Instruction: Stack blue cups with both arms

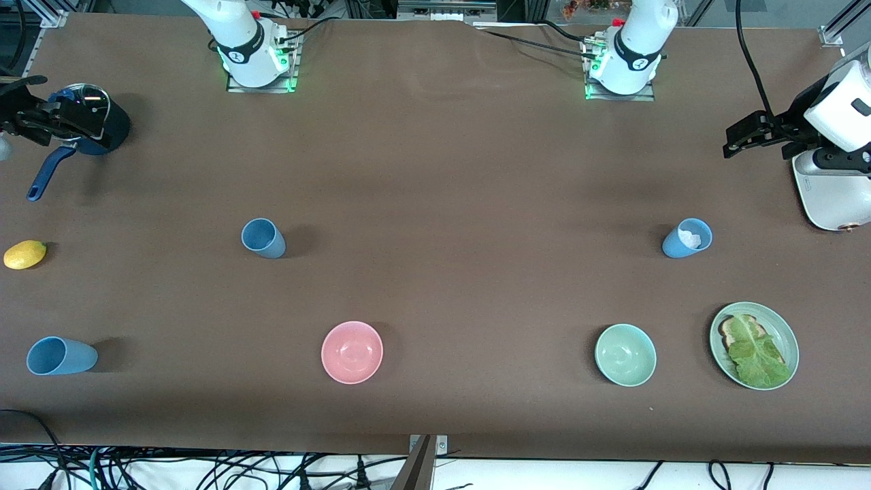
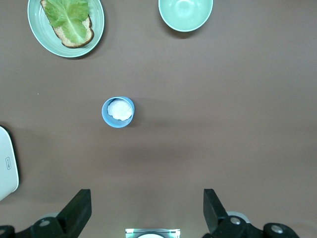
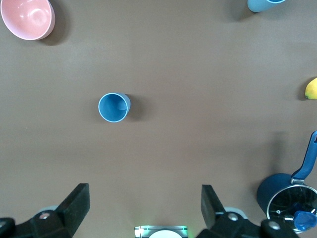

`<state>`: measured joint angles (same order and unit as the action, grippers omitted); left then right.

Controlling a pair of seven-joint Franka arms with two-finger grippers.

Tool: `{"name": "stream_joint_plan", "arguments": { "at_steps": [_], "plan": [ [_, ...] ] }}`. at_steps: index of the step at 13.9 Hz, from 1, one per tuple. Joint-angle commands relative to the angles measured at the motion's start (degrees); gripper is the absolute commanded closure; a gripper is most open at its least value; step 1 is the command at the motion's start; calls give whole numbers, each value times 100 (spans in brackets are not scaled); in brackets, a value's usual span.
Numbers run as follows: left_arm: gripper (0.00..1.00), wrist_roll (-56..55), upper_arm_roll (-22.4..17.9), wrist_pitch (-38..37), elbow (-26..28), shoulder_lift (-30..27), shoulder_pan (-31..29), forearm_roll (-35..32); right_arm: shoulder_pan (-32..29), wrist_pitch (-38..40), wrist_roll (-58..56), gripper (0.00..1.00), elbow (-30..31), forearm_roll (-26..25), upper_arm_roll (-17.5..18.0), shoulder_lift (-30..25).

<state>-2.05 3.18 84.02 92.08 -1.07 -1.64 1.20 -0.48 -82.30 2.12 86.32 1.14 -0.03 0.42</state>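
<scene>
A brown bench (image 1: 435,170) carries three light-blue cups, two bowls, one plate, one lemon and one dark-blue pot, with two white arms based along its upper edge in the front view.

Taking the pink bowl (image 1: 352,352) as landmark: the first blue cup (image 1: 263,238) stands upright farther from the front camera than the bowl and a little toward the right arm's end. The second blue cup (image 1: 60,356) sits level with the bowl, well apart, near the right arm's end of the bench. The third blue cup (image 1: 687,238), holding something white, stands farther from the camera than the bowl and well toward the left arm's end. The green bowl (image 1: 625,354) sits level with the pink bowl toward the left arm's end, and the green plate (image 1: 782,330) with toast and a lettuce leaf lies past it. The lemon (image 1: 24,254) and the lidded pot (image 1: 92,129) lie toward the right arm's end.

No writing can be read; a small marking on a white appliance (image 1: 827,201) is too small to tell.

The left gripper (image 2: 147,210) hangs over bare bench with its jaws wide apart; its wrist view shows the white lump filling the third cup. The right gripper (image 3: 145,208) hangs over bare bench, jaws wide apart; its wrist view looks straight down into the first cup's hollow.
</scene>
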Motion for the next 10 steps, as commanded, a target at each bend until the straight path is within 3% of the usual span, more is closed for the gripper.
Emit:
{"name": "stream_joint_plan", "arguments": {
  "at_steps": [1, 10],
  "plan": [
    [0, -68, 86, -141, -120, 1, -91, 29, -5, 47, -10, 0, -80, -53, 12, -42],
    [0, -68, 86, -141, -120, -7, -91, 29, 13, 12, -62, 0, -89, -61, 47, -60]
  ]
}}
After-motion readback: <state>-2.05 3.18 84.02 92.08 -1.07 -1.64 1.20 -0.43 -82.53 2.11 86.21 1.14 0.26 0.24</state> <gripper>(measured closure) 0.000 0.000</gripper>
